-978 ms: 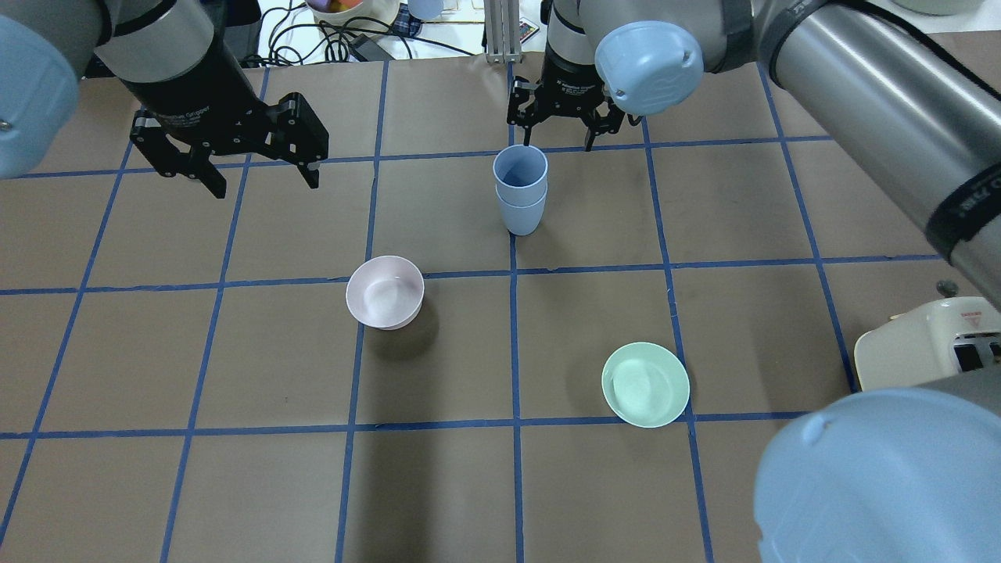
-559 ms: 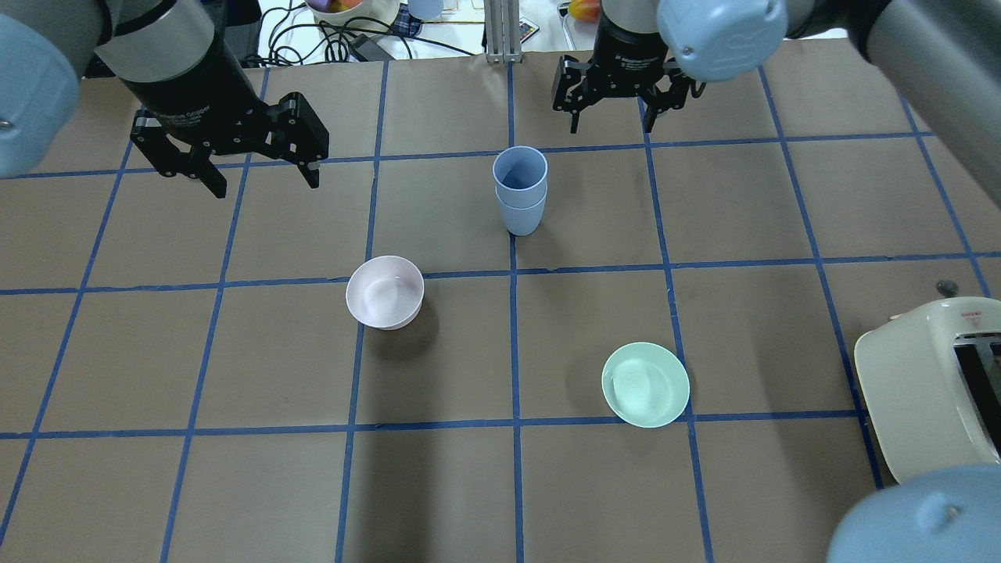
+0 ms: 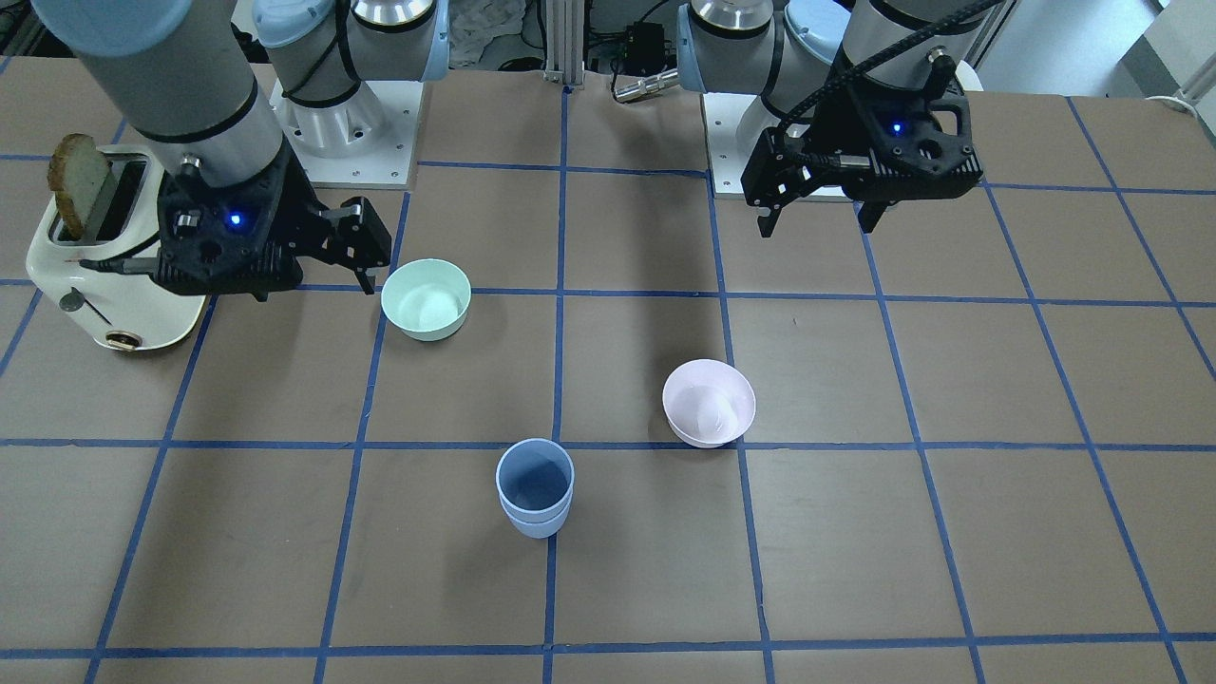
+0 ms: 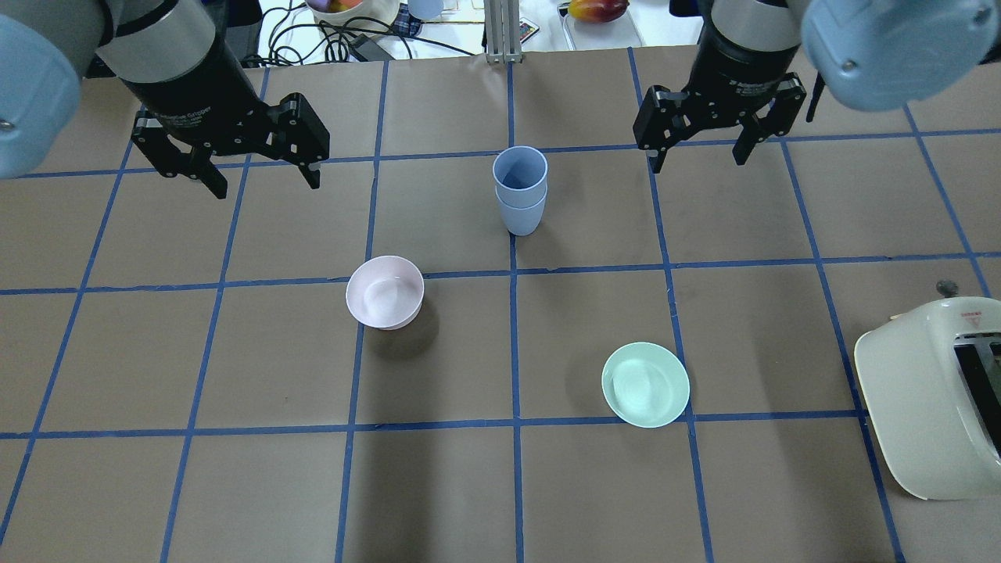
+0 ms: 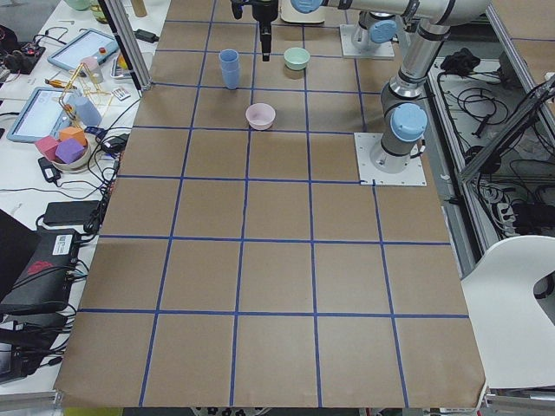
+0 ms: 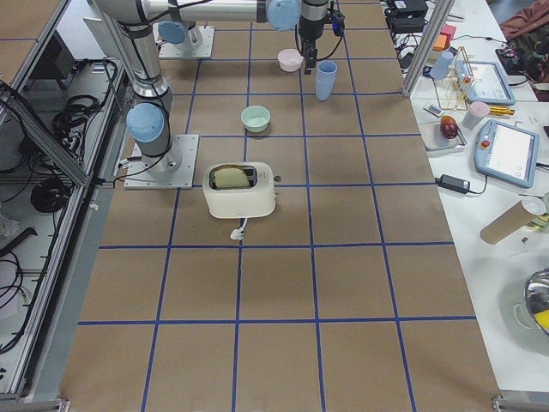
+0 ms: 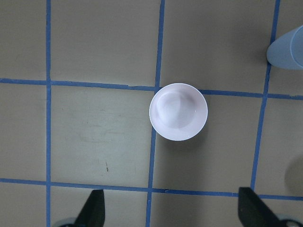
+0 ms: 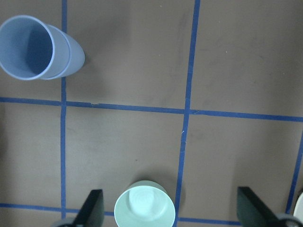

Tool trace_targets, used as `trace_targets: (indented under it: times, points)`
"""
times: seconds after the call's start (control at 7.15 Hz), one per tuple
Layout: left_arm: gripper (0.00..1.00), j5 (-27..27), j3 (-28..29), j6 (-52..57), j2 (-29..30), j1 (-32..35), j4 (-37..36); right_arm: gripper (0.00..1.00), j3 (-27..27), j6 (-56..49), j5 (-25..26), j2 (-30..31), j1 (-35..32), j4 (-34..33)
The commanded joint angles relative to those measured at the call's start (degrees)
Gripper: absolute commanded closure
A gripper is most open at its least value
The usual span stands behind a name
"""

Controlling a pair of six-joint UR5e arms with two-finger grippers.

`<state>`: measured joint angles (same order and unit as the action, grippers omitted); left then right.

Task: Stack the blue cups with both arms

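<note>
While both pairs of fingers stand spread wide with nothing between them, the stacking looks done. The right gripper (image 4: 698,163) hangs at the upper right of the overhead view, its fingers (image 8: 93,208) showing as dark tips at the bottom edge of its own wrist view. The left gripper (image 4: 264,181) hangs at the upper left, just as wide and just as empty. Between the two, at upper centre of the overhead view, the blue cups (image 4: 520,190) stand on the table (image 4: 751,328), one nested inside the other, mouths up, so the stack's long axis is vertical. From the right gripper the stack lies toward the picture's left, and from the left gripper toward its right; neither touches it. The right wrist view holds the whole stack in its upper left corner, whereas the left wrist view catches only a sliver at its upper right edge, so I judge the right arm the nearer. Lower in the overhead view sit a pink bowl (image 4: 385,292), a mint-green bowl (image 4: 645,384) and, at the right edge, a toaster (image 4: 931,407), all well apart from the cups.
</note>
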<state>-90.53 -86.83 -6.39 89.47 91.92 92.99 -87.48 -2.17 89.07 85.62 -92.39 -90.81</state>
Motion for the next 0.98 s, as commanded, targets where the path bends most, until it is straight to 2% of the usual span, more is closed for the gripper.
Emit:
trace_targets:
  times: [0.0, 0.84]
  points:
    - [0.0, -0.1, 0.0, 0.0, -0.1, 0.0, 0.0, 0.0, -2.8, -0.3, 2.1, 3.4, 0.5, 0.2]
    - [0.0, -0.1, -0.1, -0.2, -0.1, 0.0, 0.1, 0.0, -2.8, -0.2, 2.0, 3.2, 0.5, 0.6]
